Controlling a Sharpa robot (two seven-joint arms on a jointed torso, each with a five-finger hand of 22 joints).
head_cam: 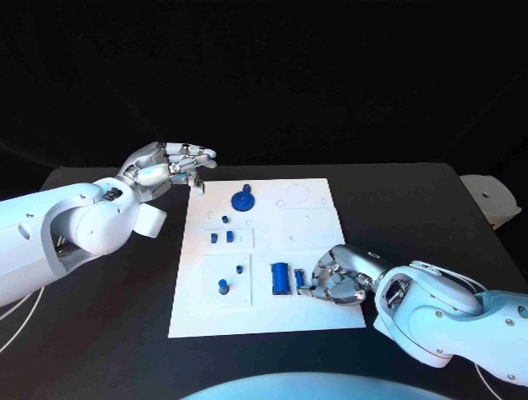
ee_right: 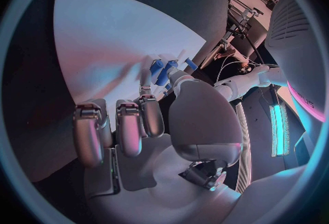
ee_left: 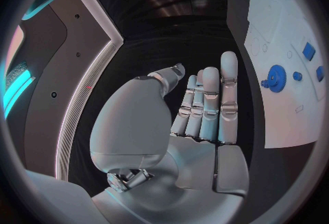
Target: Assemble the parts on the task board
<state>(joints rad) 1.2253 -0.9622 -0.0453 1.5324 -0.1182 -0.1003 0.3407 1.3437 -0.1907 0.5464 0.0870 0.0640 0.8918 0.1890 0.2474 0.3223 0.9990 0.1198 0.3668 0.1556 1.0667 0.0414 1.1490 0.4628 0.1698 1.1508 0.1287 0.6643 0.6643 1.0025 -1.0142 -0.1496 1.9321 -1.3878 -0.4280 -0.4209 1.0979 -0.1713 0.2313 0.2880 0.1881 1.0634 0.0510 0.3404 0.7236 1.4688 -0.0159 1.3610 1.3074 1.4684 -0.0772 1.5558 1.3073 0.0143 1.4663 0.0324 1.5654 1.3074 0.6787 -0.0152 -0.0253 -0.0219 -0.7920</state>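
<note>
Blue bar [head_cam: 281, 278] lies on the task board [head_cam: 264, 312], near edge, long axis pointing away from me. A smaller blue piece [head_cam: 300, 277] is just beside it, right at my right hand [head_cam: 336, 279]. That hand's fingers are curled there; can't tell if it's gripping the piece. My left hand [head_cam: 168, 171] hovers off the board's far left corner, fingers loosely extended, holding nothing. Right is clearly nearer.

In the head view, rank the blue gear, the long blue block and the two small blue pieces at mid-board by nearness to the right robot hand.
1. Long blue block, right beside the right robot hand.
2. Two small blue pieces, mid-board, left side.
3. Blue gear, at the far edge.
</note>
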